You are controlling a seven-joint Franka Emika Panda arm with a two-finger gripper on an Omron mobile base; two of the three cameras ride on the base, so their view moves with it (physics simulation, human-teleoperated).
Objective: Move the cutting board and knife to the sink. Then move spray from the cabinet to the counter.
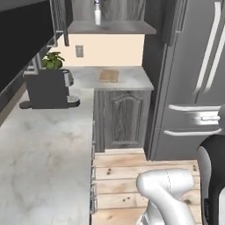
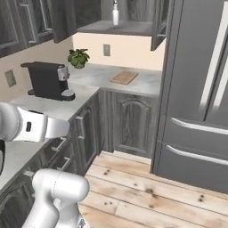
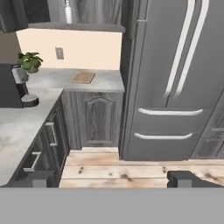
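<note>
The two-finger gripper (image 3: 110,178) is hanging wide open and empty above the floor. The flat light-brown wooden cutting board (image 3: 83,78) is lying on the pale marbled counter (image 3: 105,81) at eleven o'clock, well apart. Driving closer risks clipping the dark lower cabinets (image 3: 98,118).

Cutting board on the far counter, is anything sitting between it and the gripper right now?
Nothing visible. The cutting board shares the counter with a potted plant and a coffee machine, and the open gripper looks at it across bare wood floor.
</note>
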